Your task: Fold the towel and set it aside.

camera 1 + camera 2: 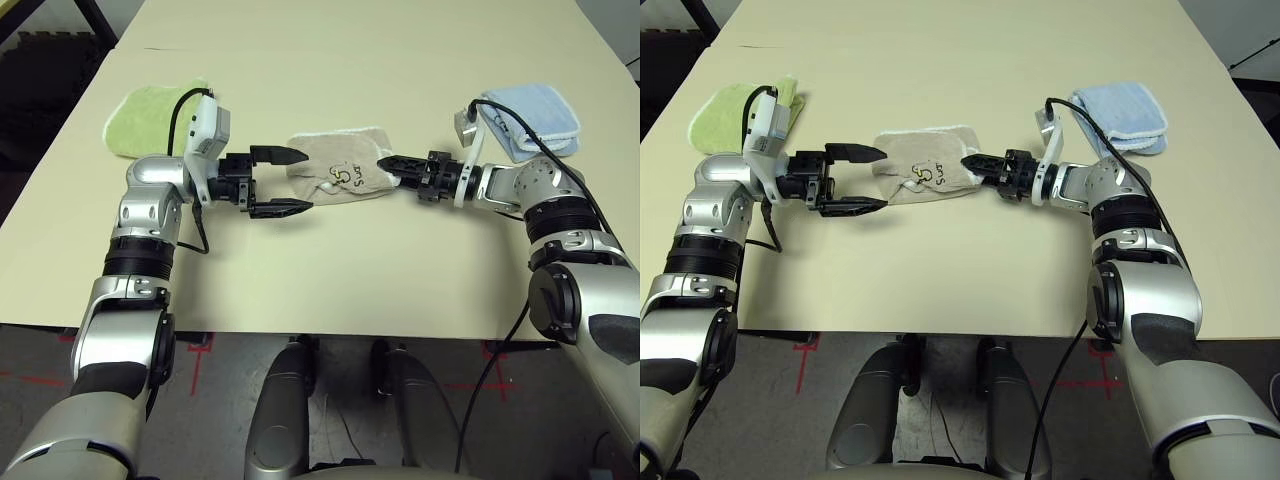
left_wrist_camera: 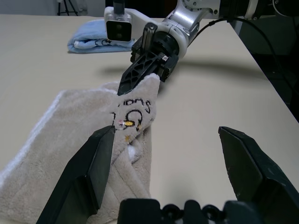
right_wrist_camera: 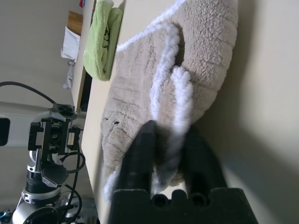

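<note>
The beige towel (image 1: 340,162) lies crumpled mid-table, with white edging and dark stitched lettering on top. At its left end my left gripper (image 1: 305,181) stands open, and its two fingers straddle that end without closing on it. The left wrist view has part of the towel (image 2: 70,135) between those wide fingers (image 2: 93,163). My right gripper (image 1: 386,160) is closing on the towel's right end. In the right wrist view its fingertips (image 3: 149,135) are closing on the white edging of the towel (image 3: 205,46).
A folded light green towel (image 1: 150,120) lies at the back left, behind my left wrist. A folded light blue towel (image 1: 530,120) sits at the back right, beside my right forearm. Bare tabletop (image 1: 330,270) stretches from the towel to the front edge.
</note>
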You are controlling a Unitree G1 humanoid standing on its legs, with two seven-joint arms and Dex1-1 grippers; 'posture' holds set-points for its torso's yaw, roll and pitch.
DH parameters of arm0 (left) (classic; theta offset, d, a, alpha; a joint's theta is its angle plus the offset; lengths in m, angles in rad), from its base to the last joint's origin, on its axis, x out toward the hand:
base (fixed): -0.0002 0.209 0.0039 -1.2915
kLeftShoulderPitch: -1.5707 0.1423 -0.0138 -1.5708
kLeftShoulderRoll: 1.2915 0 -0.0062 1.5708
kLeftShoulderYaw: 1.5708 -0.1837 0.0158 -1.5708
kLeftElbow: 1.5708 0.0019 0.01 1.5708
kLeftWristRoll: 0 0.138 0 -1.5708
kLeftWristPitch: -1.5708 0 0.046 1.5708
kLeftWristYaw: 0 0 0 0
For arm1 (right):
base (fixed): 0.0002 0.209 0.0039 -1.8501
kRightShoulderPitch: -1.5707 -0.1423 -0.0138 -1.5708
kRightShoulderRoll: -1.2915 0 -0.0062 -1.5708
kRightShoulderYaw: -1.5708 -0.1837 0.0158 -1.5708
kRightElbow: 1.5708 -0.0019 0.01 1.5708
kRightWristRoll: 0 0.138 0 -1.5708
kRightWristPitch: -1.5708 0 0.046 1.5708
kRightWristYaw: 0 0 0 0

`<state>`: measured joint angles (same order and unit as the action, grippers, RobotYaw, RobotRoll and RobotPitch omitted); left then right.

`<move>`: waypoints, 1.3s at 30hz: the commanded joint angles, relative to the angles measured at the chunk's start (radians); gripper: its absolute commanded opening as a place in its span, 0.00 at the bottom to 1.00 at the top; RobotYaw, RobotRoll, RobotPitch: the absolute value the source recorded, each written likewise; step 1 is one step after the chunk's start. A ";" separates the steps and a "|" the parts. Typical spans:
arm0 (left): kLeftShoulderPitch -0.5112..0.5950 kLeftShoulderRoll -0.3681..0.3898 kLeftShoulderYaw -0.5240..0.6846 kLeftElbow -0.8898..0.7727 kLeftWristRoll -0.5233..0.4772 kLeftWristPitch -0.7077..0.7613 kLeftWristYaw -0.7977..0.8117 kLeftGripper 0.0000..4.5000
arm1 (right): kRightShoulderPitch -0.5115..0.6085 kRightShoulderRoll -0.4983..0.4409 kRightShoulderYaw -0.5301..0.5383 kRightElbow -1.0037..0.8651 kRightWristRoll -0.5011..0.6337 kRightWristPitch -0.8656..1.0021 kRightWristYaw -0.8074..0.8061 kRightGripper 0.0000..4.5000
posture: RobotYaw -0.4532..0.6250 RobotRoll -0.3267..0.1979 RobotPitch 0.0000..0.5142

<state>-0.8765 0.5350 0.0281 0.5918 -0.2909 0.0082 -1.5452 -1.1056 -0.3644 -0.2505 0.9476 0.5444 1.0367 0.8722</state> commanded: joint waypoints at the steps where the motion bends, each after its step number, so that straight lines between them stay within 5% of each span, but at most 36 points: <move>1: 0.017 0.014 -0.014 -0.023 -0.010 0.001 -0.016 1.00 | 0.017 -0.011 -0.006 -0.003 -0.006 0.007 -0.001 0.01 | 0.55 0.62 0.50; 10: 0.019 0.011 -0.020 -0.017 -0.008 0.000 -0.016 1.00 | 0.030 -0.038 -0.060 -0.054 0.030 -0.014 -0.005 0.01 | 0.54 0.62 0.49; 19: 0.011 -0.005 -0.023 0.012 -0.006 -0.004 -0.013 1.00 | -0.006 -0.059 -0.225 -0.125 0.097 -0.247 -0.062 0.01 | 0.50 0.62 0.47; 28: 0.005 -0.023 -0.026 0.037 -0.002 -0.011 -0.008 1.00 | -0.076 -0.075 -0.362 -0.051 0.105 -0.684 -0.177 0.01 | 0.47 0.62 0.46; 39: 0.008 -0.029 -0.028 0.044 -0.002 -0.012 -0.006 1.00 | -0.110 -0.152 -0.349 0.164 -0.016 -1.128 -0.365 0.01 | 0.47 0.62 0.44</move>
<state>-0.8758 0.5112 0.0163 0.6380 -0.2908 0.0018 -1.5444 -1.2122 -0.4948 -0.5983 1.0870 0.5475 -0.0290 0.5342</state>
